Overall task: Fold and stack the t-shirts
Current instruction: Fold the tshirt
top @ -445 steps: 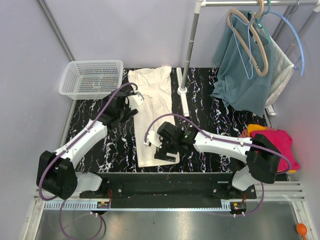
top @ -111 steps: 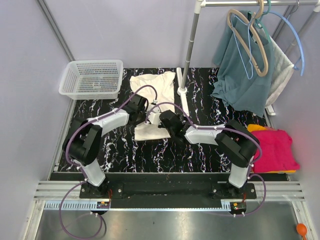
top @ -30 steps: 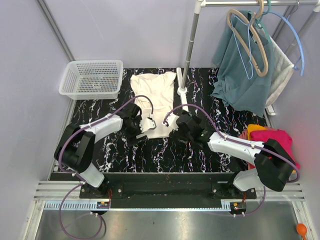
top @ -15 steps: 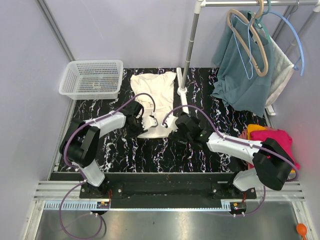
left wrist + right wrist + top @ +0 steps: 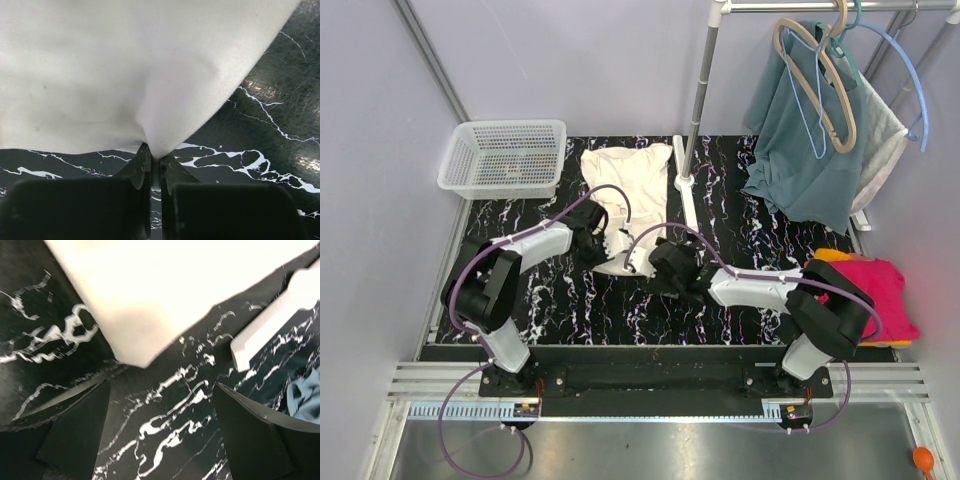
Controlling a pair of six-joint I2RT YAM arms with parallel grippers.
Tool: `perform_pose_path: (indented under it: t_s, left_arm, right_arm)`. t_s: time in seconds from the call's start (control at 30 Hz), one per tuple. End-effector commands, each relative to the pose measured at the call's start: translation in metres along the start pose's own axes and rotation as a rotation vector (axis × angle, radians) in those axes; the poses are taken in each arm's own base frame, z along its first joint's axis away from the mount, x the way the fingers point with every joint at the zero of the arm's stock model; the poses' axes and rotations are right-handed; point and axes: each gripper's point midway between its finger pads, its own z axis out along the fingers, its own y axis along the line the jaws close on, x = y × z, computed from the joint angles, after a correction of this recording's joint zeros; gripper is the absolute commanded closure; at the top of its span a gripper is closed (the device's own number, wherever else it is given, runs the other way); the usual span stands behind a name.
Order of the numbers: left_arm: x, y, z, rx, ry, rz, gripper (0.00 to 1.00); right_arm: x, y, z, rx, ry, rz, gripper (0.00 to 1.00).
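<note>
While folding tee (image 5: 625,170), pinching its edge tight in left gripper (image 5: 154,166) to hold the fold, with right gripper (image 5: 164,427) spread wide beside the corner, empty.

The gripper (image 5: 155,159) pinches a drawn-up edge of the cream shirt (image 5: 125,65), its jaws closed tight on the cloth. The shirt fills the upper view; the black, white-veined table (image 5: 265,125) shows below and right.
</note>
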Motion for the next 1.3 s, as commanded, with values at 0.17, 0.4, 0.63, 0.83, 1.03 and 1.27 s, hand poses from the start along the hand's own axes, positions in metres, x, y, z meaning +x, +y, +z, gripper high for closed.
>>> perform_pose_path:
  t_s: [0.17,0.4,0.63,0.83,1.03,1.27]
  left_arm:
    - [0.007,-0.008,0.01,0.056,0.033,-0.024,1.0]
    - [0.008,-0.008,0.009,0.054,0.04,-0.02,1.0]
    - [0.009,-0.008,0.002,0.041,0.038,-0.016,1.0]
    - [0.012,-0.017,-0.007,0.035,0.031,-0.025,1.0]
    - [0.025,-0.034,-0.014,0.022,0.066,-0.008,1.0]
    - [0.029,-0.048,-0.029,-0.016,0.072,0.025,1.0]
  right_arm:
    - [-0.044,-0.002,0.01,0.024,-0.119,-0.014,0.11]
    - [-0.038,0.006,0.021,0.008,-0.1,-0.037,0.35]
    - [-0.031,0.019,0.029,-0.037,-0.075,-0.052,0.83]
    - [-0.038,0.022,0.017,-0.053,-0.093,-0.043,1.0]
    - [-0.047,0.038,-0.004,-0.103,-0.105,-0.061,1.0]
    - [-0.058,0.074,-0.037,-0.213,-0.137,-0.104,1.0]
